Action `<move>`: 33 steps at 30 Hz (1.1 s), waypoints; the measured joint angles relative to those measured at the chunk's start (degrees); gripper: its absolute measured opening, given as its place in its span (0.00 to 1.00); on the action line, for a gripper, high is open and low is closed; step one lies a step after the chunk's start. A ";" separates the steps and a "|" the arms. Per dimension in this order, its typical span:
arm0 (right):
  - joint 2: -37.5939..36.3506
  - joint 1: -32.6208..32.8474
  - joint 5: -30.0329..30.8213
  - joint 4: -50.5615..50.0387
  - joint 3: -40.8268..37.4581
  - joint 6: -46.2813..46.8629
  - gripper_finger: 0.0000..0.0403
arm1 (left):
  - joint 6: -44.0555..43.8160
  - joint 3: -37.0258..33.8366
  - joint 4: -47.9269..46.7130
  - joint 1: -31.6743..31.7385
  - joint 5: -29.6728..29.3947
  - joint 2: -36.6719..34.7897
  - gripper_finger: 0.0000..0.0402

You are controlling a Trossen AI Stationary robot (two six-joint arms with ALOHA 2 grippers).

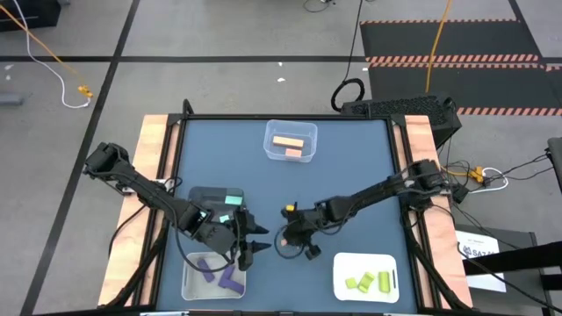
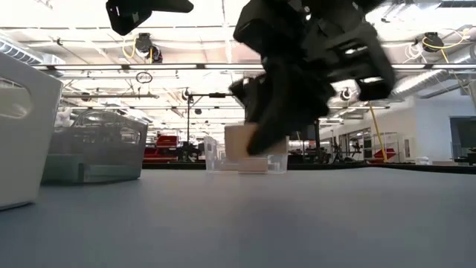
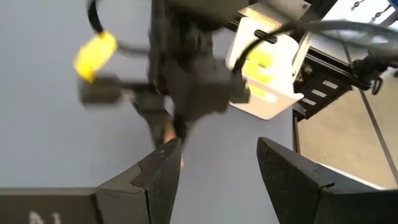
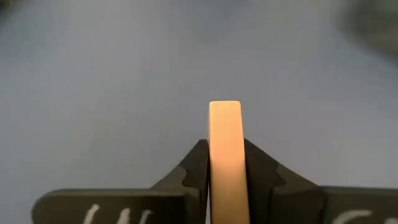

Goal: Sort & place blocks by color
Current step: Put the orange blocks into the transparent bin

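Observation:
A pale orange block [image 4: 224, 118] stands between the fingers of my right gripper [image 4: 224, 147], which is shut on it at the table's middle near side [image 1: 284, 240]. The left wrist view shows only a sliver of the block [image 3: 169, 133] under the blurred gripper. My left gripper [image 3: 217, 168] stands open just to the left [image 1: 249, 251], beside the bin of purple blocks [image 1: 219, 277], with nothing between its fingers. Two more orange blocks [image 1: 288, 143] lie in the far clear bin. Yellow-green blocks [image 1: 369, 282] lie in the white bin. My right gripper pinches the orange block's two broad sides [image 4: 224, 169] between its two fingers, at the block's lower part. The block's free end sticks out past the fingertips. The fingers slant down from the table's right side. In the low view the gripper [image 2: 260, 141] hangs above the tabletop.
Four bins ring the work area: a clear one at the far middle [image 1: 269, 140], a dark one with teal blocks at the left [image 1: 198, 195], a light grey one at the near left [image 1: 186, 283], and a white one at the near right [image 1: 338, 279]. Bare blue tabletop [image 1: 351, 175] lies between them.

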 joint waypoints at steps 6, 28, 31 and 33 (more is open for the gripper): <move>-8.99 -4.28 10.51 -4.75 0.00 -4.96 0.10 | 0.27 0.00 -0.02 1.00 -1.68 0.00 0.53; -31.14 -14.42 9.39 60.13 -27.98 -0.31 0.11 | 2.90 0.00 0.17 8.48 -4.63 0.00 0.53; -31.14 -15.03 9.20 61.72 -29.62 2.05 0.11 | 2.72 0.00 0.24 9.56 -4.63 0.00 0.53; -31.14 -15.52 9.03 59.96 -29.67 2.76 0.11 | 2.58 0.00 0.24 10.19 -4.63 0.00 0.53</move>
